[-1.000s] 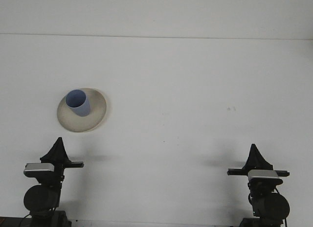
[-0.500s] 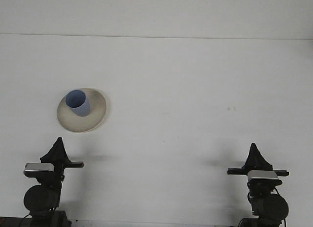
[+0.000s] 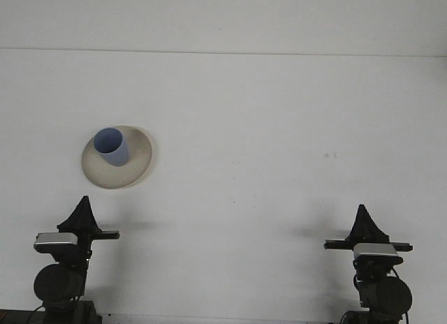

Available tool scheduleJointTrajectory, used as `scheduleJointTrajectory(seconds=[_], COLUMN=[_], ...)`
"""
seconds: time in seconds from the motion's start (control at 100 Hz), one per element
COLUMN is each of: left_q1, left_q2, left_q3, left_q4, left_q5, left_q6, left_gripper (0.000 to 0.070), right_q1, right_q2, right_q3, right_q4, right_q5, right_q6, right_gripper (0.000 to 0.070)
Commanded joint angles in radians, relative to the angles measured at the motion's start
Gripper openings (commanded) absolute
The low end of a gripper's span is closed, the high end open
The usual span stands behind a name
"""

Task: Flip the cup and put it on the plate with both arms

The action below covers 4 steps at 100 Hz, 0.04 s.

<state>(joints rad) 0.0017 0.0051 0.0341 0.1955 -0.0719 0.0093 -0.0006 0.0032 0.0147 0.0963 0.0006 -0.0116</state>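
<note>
We see next to nothing changed since a second ago: the cup (image 3: 112, 146) sits where it sat, and neither gripper has moved. The cup stands mouth up on the plate (image 3: 137, 165), toward its far-left part, so its long axis runs roughly vertical, leaning a little in this view, with the opening toward the camera and the base on the plate. We judge it a small, light, stiff cup, probably plastic or glazed, with smooth, slightly slippery walls; a pinch across the rim or around the upper wall looks the safest hold, taken gently so it does not skid on the plate. The plate lies on the left half of the white tabletop (image 3: 279, 142). The left gripper (image 3: 84, 204) waits near it, just this side of the plate, holding nothing. The right gripper is well apart, also empty. Both are closed.
</note>
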Motion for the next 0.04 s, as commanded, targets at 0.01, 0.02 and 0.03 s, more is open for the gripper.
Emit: scheduleJointTrajectory(seconds=[0.01,0.02,0.03], left_q1=[0.001,0.001,0.001], left_q2=[-0.002,-0.002,-0.002], left_q3=[-0.02,-0.02,-0.02], left_q4=[0.015,0.015,0.015], left_q5=[0.005,0.005,0.005], left_q6=[0.0,0.0,0.0], left_gripper=[0.0011,0.0011,0.0011], right_q1=[-0.001,-0.001,-0.001], right_q2=[-0.002,-0.002,-0.002], right_q3=[-0.002,-0.002,-0.002], right_q4=[0.012,0.012,0.012], right_q5=[0.0,0.0,0.0], right_q6=[-0.004,-0.004,-0.004], right_gripper=[0.0006,0.0006,0.0006])
